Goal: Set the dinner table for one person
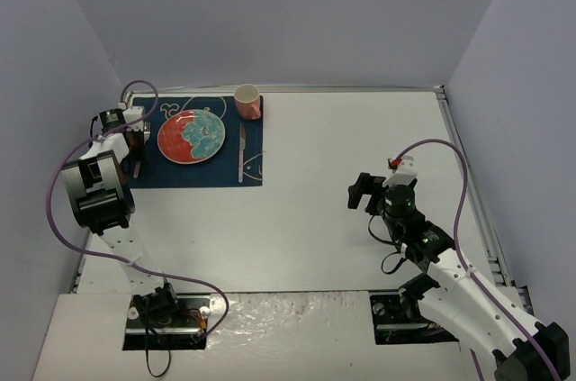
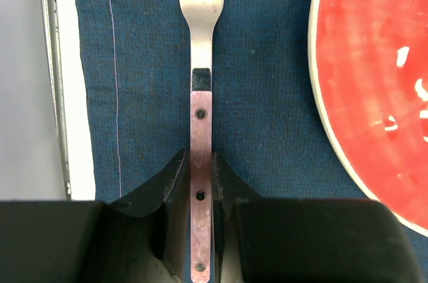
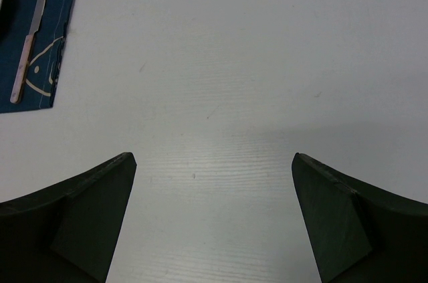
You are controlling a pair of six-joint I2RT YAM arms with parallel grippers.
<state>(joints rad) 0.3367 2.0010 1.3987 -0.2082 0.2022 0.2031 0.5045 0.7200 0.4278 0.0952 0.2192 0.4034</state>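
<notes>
The white dinner table (image 1: 360, 138) carries a dark blue placemat (image 1: 198, 174) at the far left. On the mat lie a red and blue plate (image 1: 191, 136), a knife (image 1: 241, 151) to its right, and a pink cup (image 1: 247, 101) at the far right corner. My left gripper (image 1: 135, 142) is at the mat's left edge. In the left wrist view it (image 2: 199, 162) is shut on the pink handle of a fork (image 2: 200, 62) that lies along the mat (image 2: 267, 62), left of the plate (image 2: 374, 89). My right gripper (image 3: 214, 162) is open and empty over bare table (image 3: 234, 62).
The table's metal edge (image 2: 57, 96) runs just left of the mat. Grey walls close in the far side and both flanks. The knife (image 3: 28, 42) and the mat corner (image 3: 40, 75) show at the far left of the right wrist view.
</notes>
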